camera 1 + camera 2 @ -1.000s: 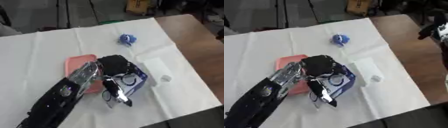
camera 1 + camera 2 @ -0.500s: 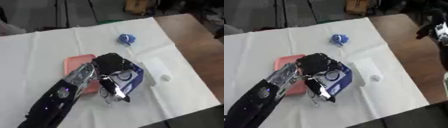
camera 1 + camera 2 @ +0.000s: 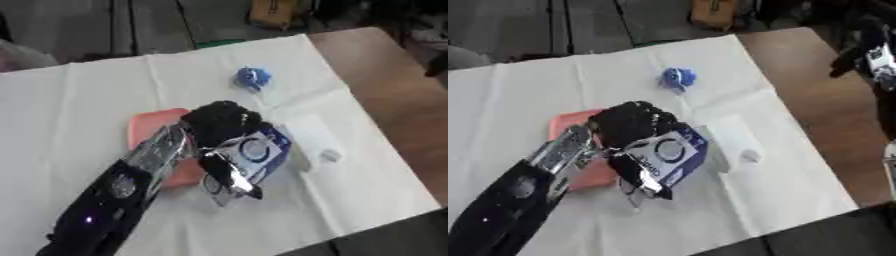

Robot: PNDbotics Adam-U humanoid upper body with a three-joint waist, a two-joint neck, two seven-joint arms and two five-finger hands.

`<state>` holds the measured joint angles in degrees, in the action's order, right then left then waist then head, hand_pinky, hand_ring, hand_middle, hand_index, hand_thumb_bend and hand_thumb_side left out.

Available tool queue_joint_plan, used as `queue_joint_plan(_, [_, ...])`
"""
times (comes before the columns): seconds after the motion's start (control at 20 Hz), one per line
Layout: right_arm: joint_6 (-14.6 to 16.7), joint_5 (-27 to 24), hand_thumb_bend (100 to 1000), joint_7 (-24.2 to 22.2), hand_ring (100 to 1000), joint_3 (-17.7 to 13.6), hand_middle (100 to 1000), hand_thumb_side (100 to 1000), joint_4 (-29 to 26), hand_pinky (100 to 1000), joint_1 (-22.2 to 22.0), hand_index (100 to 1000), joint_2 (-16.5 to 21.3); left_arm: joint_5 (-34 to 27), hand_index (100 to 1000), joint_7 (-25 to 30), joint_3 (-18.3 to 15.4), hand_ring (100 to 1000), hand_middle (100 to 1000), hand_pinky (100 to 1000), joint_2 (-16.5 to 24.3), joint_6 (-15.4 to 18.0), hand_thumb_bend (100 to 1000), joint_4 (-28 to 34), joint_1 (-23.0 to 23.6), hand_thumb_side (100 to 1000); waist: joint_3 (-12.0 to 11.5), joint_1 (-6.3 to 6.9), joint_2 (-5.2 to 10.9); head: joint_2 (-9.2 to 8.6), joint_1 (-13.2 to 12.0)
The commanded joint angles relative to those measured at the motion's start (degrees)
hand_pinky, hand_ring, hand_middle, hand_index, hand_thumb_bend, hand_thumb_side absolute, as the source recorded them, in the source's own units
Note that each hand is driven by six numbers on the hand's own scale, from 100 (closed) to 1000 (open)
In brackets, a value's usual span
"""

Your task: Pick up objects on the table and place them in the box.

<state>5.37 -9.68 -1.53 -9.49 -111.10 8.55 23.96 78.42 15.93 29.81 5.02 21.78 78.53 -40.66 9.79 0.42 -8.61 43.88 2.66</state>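
My left hand point(image 3: 219, 122) reaches in from the lower left, its arm lying across a flat pink box point(image 3: 150, 127) on the white cloth. Its fingers point(image 3: 229, 177) are curled round a blue and white packet point(image 3: 261, 150), which is tilted beside the box's right edge. A small blue crumpled object point(image 3: 252, 78) lies farther back on the cloth, well apart from the hand. My right hand point(image 3: 875, 56) shows at the right edge, above the bare wooden table and away from all the objects.
A white rectangular thing point(image 3: 308, 136) with a small round piece point(image 3: 330, 156) lies just right of the packet. The cloth point(image 3: 79, 90) covers most of the brown table point(image 3: 394, 85). A yellow-brown object point(image 3: 271, 11) stands on the floor behind.
The left hand has drawn the packet slightly up and towards the pink box. The blue object and the white thing have not moved.
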Motion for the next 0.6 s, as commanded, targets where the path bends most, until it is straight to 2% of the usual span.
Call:
queue_joint_plan(0.05, [0.0, 0.1, 264, 0.2, 500, -0.4, 744, 636, -0.7, 458, 0.5, 925, 1.4, 1.2, 982, -0.3, 0.0, 770, 828, 746, 0.8, 0.1, 886, 2.1, -0.7, 1000, 0.0, -0.39, 0.59, 0.24, 0.1])
queue_joint_plan(0.3, [0.0, 0.1, 263, 0.2, 499, -0.4, 744, 636, -0.7, 458, 0.5, 924, 1.4, 3.2, 987, 2.4, 0.2, 773, 824, 747, 0.7, 1.1, 891, 1.1, -0.7, 1000, 0.0, -0.39, 0.61, 0.24, 0.2])
queue_joint_plan(0.6, [0.0, 0.1, 264, 0.2, 499, -0.4, 743, 636, -0.6, 458, 0.5, 924, 1.4, 6.3, 996, 4.4, -0.2, 761, 809, 744, 0.6, 1.1, 833, 0.4, -0.6, 1000, 0.0, -0.37, 0.61, 0.24, 0.3])
